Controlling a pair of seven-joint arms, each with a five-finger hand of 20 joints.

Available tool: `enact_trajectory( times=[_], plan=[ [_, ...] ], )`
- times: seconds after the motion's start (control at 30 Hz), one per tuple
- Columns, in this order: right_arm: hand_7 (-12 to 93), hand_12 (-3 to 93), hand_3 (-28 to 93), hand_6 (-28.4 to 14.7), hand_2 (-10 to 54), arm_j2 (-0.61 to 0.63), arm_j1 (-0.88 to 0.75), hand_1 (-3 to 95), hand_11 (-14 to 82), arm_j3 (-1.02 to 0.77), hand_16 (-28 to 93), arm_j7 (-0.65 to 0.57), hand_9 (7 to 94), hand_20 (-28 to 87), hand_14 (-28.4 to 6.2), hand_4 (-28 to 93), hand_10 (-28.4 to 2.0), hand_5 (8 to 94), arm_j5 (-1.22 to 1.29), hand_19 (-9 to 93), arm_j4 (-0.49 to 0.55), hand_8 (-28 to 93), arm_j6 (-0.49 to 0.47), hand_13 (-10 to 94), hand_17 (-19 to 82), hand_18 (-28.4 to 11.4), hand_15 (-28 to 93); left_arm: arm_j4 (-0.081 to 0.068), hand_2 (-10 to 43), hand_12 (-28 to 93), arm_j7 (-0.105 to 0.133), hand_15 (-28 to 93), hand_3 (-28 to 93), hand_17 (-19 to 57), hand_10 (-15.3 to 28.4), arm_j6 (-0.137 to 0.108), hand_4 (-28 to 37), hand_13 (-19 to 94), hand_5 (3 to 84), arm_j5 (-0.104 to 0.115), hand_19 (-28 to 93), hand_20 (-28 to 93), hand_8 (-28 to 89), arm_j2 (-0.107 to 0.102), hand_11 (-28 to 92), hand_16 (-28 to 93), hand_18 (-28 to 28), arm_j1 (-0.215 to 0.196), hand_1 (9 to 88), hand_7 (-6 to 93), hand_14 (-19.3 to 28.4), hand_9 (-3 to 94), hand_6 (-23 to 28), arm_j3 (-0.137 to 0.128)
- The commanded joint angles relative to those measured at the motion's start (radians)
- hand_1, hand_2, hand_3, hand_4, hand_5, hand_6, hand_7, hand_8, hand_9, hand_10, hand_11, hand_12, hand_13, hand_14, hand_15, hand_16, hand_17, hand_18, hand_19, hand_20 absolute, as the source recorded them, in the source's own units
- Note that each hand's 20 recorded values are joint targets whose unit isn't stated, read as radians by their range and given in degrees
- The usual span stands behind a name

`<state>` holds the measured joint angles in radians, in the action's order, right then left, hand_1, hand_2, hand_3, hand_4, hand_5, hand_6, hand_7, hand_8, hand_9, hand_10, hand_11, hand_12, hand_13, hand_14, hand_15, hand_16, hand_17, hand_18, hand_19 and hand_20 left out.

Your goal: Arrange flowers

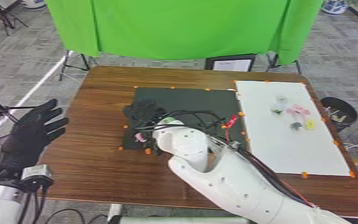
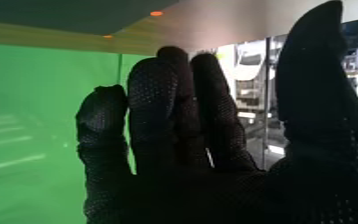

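In the head view my right hand [image 1: 144,111] is over the left part of the black mat [image 1: 189,97], palm hidden by its wrist. In the right wrist view the fingers of my right hand [image 2: 184,130] are straight and apart from the thumb, holding nothing. A small pink thing [image 1: 140,137], perhaps a flower, lies just below that hand, partly covered. A red cable of my right arm shows at the mat's right edge. On the white board [image 1: 282,150] are a pink flower [image 1: 297,110], a yellow one [image 1: 310,124] and paler ones. My left hand [image 1: 31,131] is open at the table's left edge.
Orange markers line the mat and board on the brown table [image 1: 82,165]. A dark bin [image 1: 340,110] stands beyond the right edge. A framed sheet [image 1: 230,63] is behind the far edge, before a green cloth [image 1: 184,27]. Black cables run along my right arm.
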<state>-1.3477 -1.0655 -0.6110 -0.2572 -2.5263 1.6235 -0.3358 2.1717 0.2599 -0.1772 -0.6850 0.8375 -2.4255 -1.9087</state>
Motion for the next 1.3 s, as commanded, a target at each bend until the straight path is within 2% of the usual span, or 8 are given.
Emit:
enact_trajectory(
  times=[0.03, 0.27, 0.43, 0.63, 0.8, 0.97, 1.13, 1.3],
  plan=[
    [40, 27.3, 88, -6.2, -9.5, 0.079, -0.025, 22.9, 34.2, -0.091, 31, 0.01, 40.0, 60, -9.8, -28, -13.1, 34.2, 0.052, 78, 0.152, -17, 0.016, 51, 19, -22.1, 79, 0.008, -3.4, 19, -0.013, 32, 69, -9.3, 11.4, -0.003, -26.6, 19, 26.1, -0.005, 42, 9, -13, 0.043, 21, 1, 22.5, -0.04, 26.5, 25.0, 15.8, 22.8, 4.3, 0.003],
    [36, 25.8, 89, -7.0, -9.5, 0.317, -0.136, 23.1, 28.0, -0.284, 25, -0.078, 35.1, 61, -10.5, -28, -13.8, 29.6, 0.187, 77, 0.294, -15, 0.135, 45, 18, -22.1, 74, 0.009, -3.4, 19, -0.034, 32, 69, -9.5, 11.3, 0.016, -26.6, 19, 25.9, -0.006, 42, 9, -13, 0.072, 21, 1, 22.5, -0.064, 26.6, 25.1, 15.8, 22.6, 4.2, -0.001],
    [36, 25.6, 90, -6.0, -9.5, 0.508, -0.261, 25.1, 25.3, -0.436, 22, -0.196, 33.8, 60, -10.9, -28, -14.3, 28.3, 0.216, 76, 0.304, -15, 0.249, 42, 17, -21.5, 70, 0.014, -3.4, 19, -0.034, 32, 69, -9.5, 11.3, 0.015, -26.5, 19, 25.8, -0.006, 42, 10, -13, 0.09, 21, 1, 22.5, -0.081, 26.6, 25.1, 15.8, 22.6, 4.2, -0.004],
    [38, 24.8, 91, -2.9, -9.5, 0.641, -0.434, 26.5, 22.8, -0.631, 20, -0.317, 35.9, 58, -11.2, -28, -15.0, 29.1, 0.242, 77, 0.289, -17, 0.22, 41, 18, -21.3, 69, 0.011, -3.5, 19, -0.038, 32, 69, -9.5, 11.3, 0.022, -26.5, 19, 25.7, -0.008, 42, 10, -13, 0.09, 21, 1, 22.5, -0.08, 26.6, 24.9, 15.8, 22.5, 4.2, -0.008],
    [39, 24.2, 90, -1.9, -9.5, 0.675, -0.52, 27.3, 20.8, -0.717, 19, -0.362, 37.2, 58, -11.0, -28, -15.6, 29.4, 0.227, 77, 0.292, -17, 0.163, 43, 18, -21.2, 69, 0.011, -3.5, 19, -0.026, 32, 69, -9.5, 11.2, 0.016, -26.6, 19, 25.7, -0.008, 42, 10, -13, 0.093, 21, 1, 22.5, -0.081, 26.6, 25.0, 15.8, 22.5, 4.1, -0.004],
    [39, 24.8, 90, -4.4, -9.5, 0.682, -0.55, 27.9, 27.5, -0.725, 22, -0.389, 43.9, 57, -9.3, -28, -13.0, 36.6, 0.216, 77, 0.249, -17, 0.153, 48, 19, -21.4, 70, 0.013, -3.5, 19, -0.028, 32, 69, -9.4, 11.3, 0.017, -26.6, 19, 25.6, -0.011, 42, 10, -13, 0.1, 21, 1, 22.4, -0.079, 26.6, 25.2, 15.8, 22.5, 4.1, 0.0],
    [40, 23.4, 90, -2.8, -9.5, 0.683, -0.585, 29.0, 29.8, -0.741, 25, -0.388, 50.3, 57, -8.6, -28, -10.9, 42.1, 0.205, 77, 0.226, -18, 0.141, 51, 21, -21.8, 70, 0.007, -3.4, 19, -0.028, 32, 69, -9.4, 11.2, 0.011, -26.7, 19, 25.6, 0.009, 42, 10, -13, 0.103, 21, 1, 22.5, -0.069, 26.5, 25.2, 15.8, 22.5, 4.1, 0.005],
    [40, 23.8, 90, -1.8, -9.5, 0.683, -0.585, 28.7, 30.1, -0.743, 26, -0.384, 51.8, 57, -8.3, -28, -10.2, 45.0, 0.207, 77, 0.209, -18, 0.109, 52, 21, -21.9, 69, 0.012, -3.3, 19, -0.025, 32, 69, -9.4, 11.3, 0.015, -26.6, 19, 25.7, 0.002, 42, 10, -13, 0.104, 21, 1, 22.4, -0.071, 26.7, 25.3, 15.8, 22.5, 4.2, 0.001]
  ],
)
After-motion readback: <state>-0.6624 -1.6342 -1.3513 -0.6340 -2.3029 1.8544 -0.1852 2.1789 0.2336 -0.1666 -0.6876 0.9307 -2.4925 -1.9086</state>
